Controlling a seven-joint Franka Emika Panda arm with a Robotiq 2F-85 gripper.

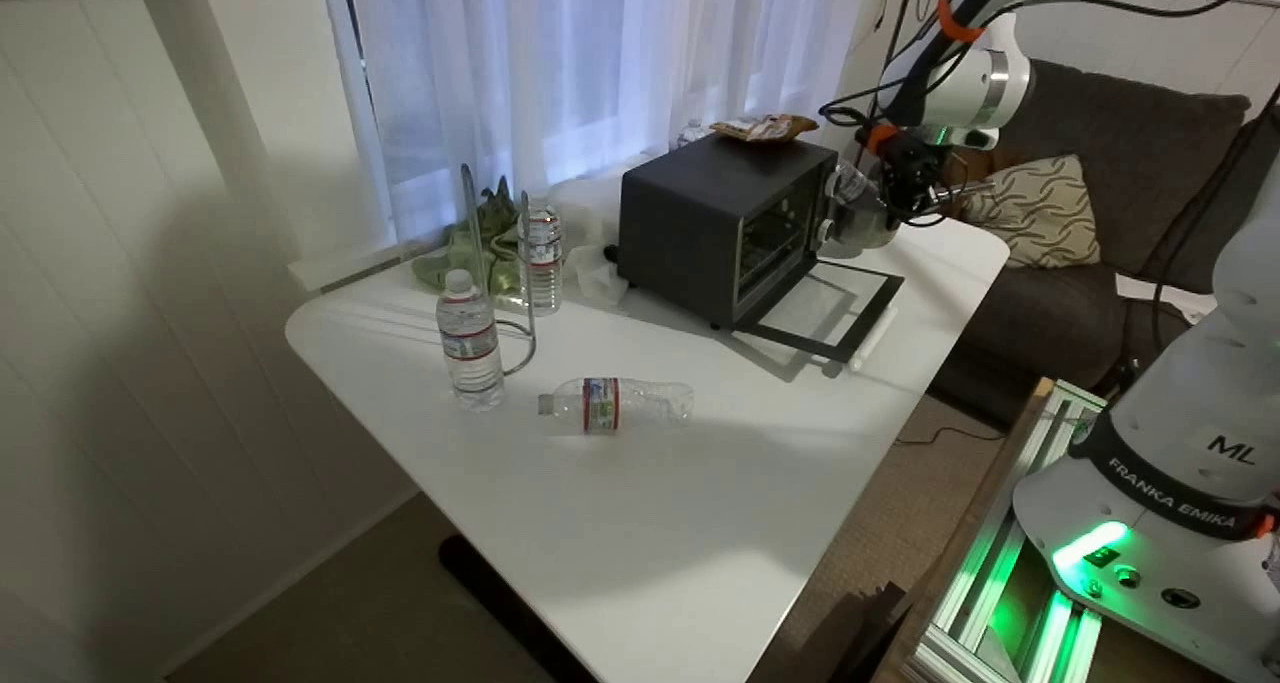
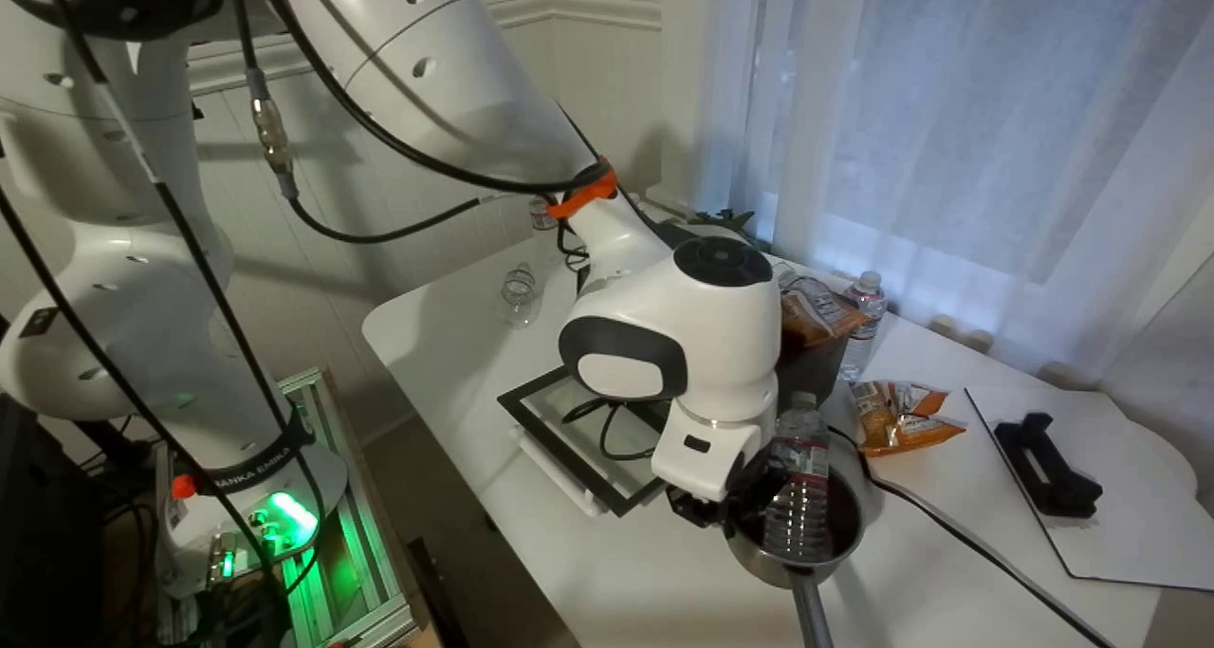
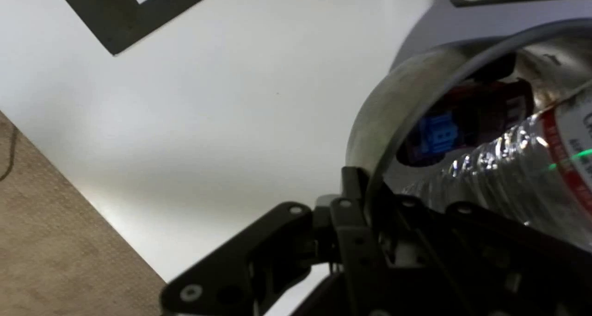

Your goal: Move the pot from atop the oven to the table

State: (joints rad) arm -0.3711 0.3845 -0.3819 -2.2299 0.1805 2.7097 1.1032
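Pinching the pot's rim (image 3: 406, 121) in our pincer (image 3: 370, 186), we risk tilting; the wrist view's three-o'clock bottle (image 3: 527, 170) could overbalance it.

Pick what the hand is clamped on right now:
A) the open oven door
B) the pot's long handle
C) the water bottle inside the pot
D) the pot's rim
D: in the wrist view, the hand pinches the rim of the pot, one finger inside the wall and one outside.
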